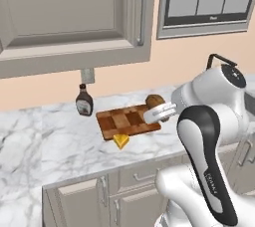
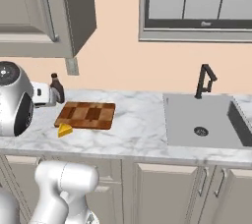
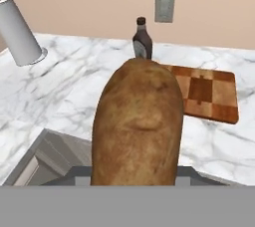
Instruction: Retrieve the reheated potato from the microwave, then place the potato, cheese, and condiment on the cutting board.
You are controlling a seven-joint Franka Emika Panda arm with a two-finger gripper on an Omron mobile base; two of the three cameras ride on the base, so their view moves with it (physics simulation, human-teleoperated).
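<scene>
Potato (image 3: pixel 137 126) is held tight by the gripper (image 1: pixel 160 112) short of the cutting board (image 1: pixel 127 122); dropped early, it could be rolled off.

The potato (image 1: pixel 155 100) sits held short of the cutting board; cheese (image 1: pixel 120 141) touches its front edge.

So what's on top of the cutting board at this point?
Nothing rests on the cutting board where its top shows. The cheese lies on the counter at its near corner, the condiment stands behind it. The potato is up in the claw, whose arm hides one end.
</scene>
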